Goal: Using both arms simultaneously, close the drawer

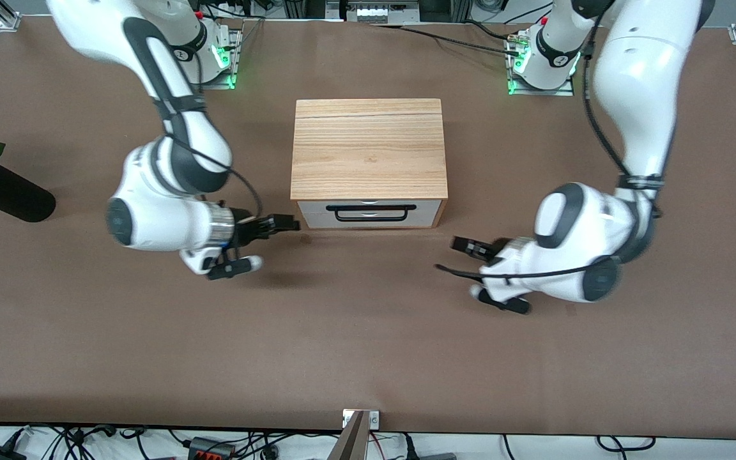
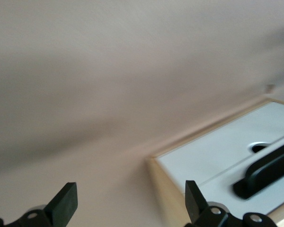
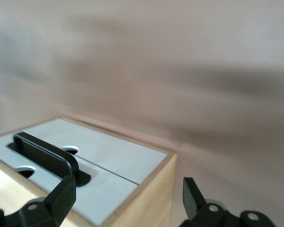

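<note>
Now drawer [image 1: 368, 214] sits flush; both claws flank it.

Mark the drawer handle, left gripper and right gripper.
drawer handle [image 1: 370, 213]: front view, middle of the black bar.
left gripper [image 1: 460, 245]: front view, at its fingertips, open.
right gripper [image 1: 291, 223]: front view, at its fingertips beside the cabinet's corner, open.

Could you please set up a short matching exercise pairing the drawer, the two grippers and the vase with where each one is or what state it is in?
Things:
1. drawer
2. right gripper
3. left gripper
4. black vase

Places or states:
A. lying at the table edge at the right arm's end
B. open, at the cabinet's front corner toward the right arm
C. shut flush in the cabinet
D. open, low over the table toward the left arm

Pairs: 1-C, 2-B, 3-D, 4-A
</note>
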Controlling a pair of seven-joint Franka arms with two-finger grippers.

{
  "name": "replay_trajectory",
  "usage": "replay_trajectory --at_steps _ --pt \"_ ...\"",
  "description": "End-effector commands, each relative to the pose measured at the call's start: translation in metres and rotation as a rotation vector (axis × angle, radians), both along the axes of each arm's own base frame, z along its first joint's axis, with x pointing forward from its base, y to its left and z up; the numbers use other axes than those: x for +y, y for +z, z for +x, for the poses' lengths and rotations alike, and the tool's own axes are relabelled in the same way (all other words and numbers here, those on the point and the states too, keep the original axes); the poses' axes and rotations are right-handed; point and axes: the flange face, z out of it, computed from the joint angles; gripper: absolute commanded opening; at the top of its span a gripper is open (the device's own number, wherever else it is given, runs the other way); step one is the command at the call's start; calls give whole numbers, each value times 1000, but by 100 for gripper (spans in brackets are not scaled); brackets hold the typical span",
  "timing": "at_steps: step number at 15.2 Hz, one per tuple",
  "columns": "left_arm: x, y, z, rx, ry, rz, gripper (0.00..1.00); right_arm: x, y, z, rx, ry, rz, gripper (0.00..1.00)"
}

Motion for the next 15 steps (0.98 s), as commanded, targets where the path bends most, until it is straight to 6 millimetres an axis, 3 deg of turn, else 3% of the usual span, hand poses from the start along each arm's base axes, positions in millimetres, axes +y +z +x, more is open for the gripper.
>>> replay_trajectory --at_steps 1,2,3,7,9,11,13,14,15 --pt "12 56 -7 -81 -95 89 100 -65 59 5 -51 -51 -43 100" --pt "30 62 -7 -59 -71 107 100 -82 74 5 -73 -56 -85 100" --pt "66 74 -5 -35 -2 126 100 -101 80 2 -58 -51 -135 100" --pt "152 140 -16 -50 112 151 100 -172 115 -17 -33 27 -448 100" --pt "162 167 -28 -46 123 155 100 -211 130 -26 -3 -9 -512 100" --pt "170 210 -45 -93 124 218 100 -246 149 -41 45 -68 -495 100" --pt "183 252 -61 -159 128 312 100 -259 157 -44 54 -108 -506 100" --pt "187 271 -69 -180 134 325 100 -262 172 -43 40 -153 -527 100" --pt "193 275 -71 -184 145 325 100 -267 178 -42 38 -205 -543 100"
